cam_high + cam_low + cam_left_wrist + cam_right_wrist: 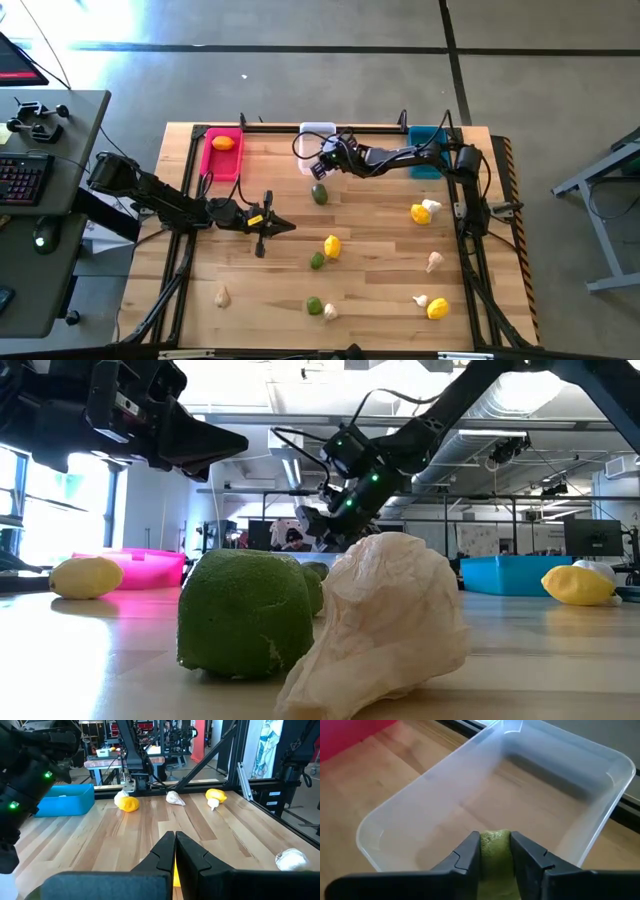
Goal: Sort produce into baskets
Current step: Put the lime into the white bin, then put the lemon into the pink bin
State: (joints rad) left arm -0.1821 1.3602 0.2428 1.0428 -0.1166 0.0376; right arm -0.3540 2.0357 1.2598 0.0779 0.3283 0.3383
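Observation:
My right gripper [322,166] is shut on a dull green fruit [494,846] over the near end of the clear whitish bin [500,795], which shows no produce inside. The pink-red bin [222,155] holds an orange fruit [223,143]. The teal bin [427,152] stands at the far right. My left gripper [286,226] is shut and empty, well above the table's left middle. Yellow fruits [332,245], green ones [319,194] and whitish bulbs [434,262] lie loose on the wood. My right gripper pinches the green fruit [494,840] between its two fingers, one on each side. The fingers [470,852] slant down toward the clear bin. The fruit is lifted clear of the table, above the bin's near rim.
Loose produce lies across the near and right parts of the table: a green fruit [245,615] and a bulb [385,620] close to the low camera, yellow fruits [127,802] near the right rail. A black frame [190,170] edges the table.

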